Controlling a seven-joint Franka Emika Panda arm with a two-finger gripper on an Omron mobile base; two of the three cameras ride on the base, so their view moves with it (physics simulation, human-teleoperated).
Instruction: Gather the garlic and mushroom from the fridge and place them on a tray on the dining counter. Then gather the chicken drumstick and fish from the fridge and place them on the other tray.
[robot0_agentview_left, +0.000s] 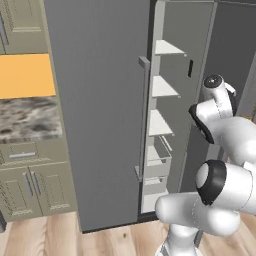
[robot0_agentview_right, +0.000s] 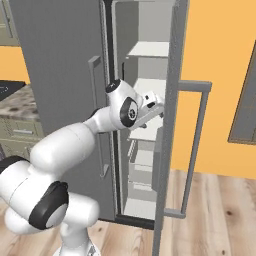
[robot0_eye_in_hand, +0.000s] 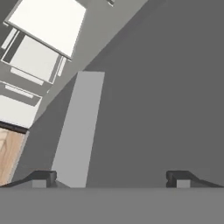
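The tall grey fridge (robot0_agentview_left: 100, 115) has its left door shut and its right door (robot0_agentview_right: 170, 130) swung open, edge-on in the right base view. White shelves (robot0_agentview_left: 162, 85) show in the gap and look bare. My gripper (robot0_agentview_right: 156, 107) reaches into the opening at mid height, close to the open door's inner side. In the hand view the gripper (robot0_eye_in_hand: 111, 179) is open with nothing between its fingertips (robot0_eye_in_hand: 43, 177), facing a dark grey door face crossed by a lighter grey strip (robot0_eye_in_hand: 81, 127). Garlic, mushroom, chicken drumstick, fish, both trays and the dining counter are out of view.
Olive-beige cabinets with a marble top (robot0_agentview_left: 30, 120) stand left of the fridge against an orange wall (robot0_agentview_right: 220, 50). The open door's long bar handle (robot0_agentview_right: 197, 150) sticks out to the right. Wooden floor (robot0_agentview_right: 220, 210) lies in front of the fridge.
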